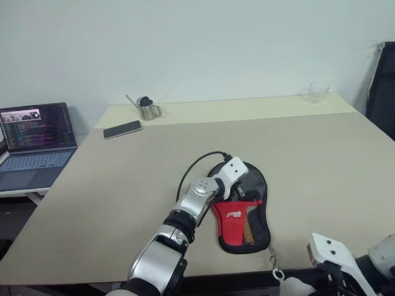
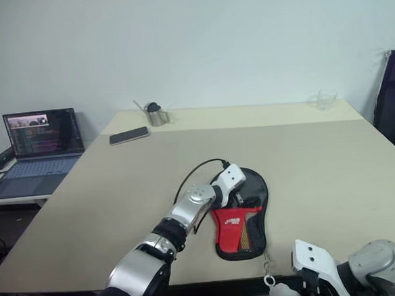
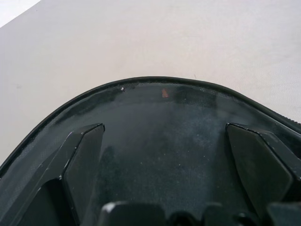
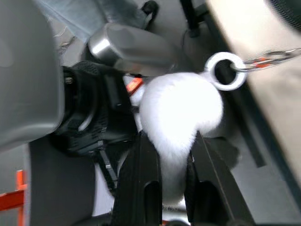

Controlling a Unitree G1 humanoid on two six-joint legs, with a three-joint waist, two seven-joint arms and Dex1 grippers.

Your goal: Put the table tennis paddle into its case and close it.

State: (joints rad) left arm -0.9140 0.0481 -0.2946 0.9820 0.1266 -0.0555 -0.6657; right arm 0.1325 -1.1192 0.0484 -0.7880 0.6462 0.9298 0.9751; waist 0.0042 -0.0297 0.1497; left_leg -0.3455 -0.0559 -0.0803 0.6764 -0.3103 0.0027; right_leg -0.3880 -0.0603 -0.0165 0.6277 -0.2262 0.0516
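A: Where is the case [image 1: 243,216]?
B: On the table [image 1: 334,159], near its front edge, under the left gripper [image 3: 164,141], whose fingers [image 3: 84,160] are spread apart on the black top.
A: And the right gripper [image 4: 164,165]?
B: Clenched on the white ball pull [image 4: 181,113], chain leading to the case.

Both head views look forward and down over the table [image 1: 320,153], sharing the case [image 1: 246,216]. The left wrist view sits close above it; the right wrist view faces the ball pull [image 4: 181,110] close.
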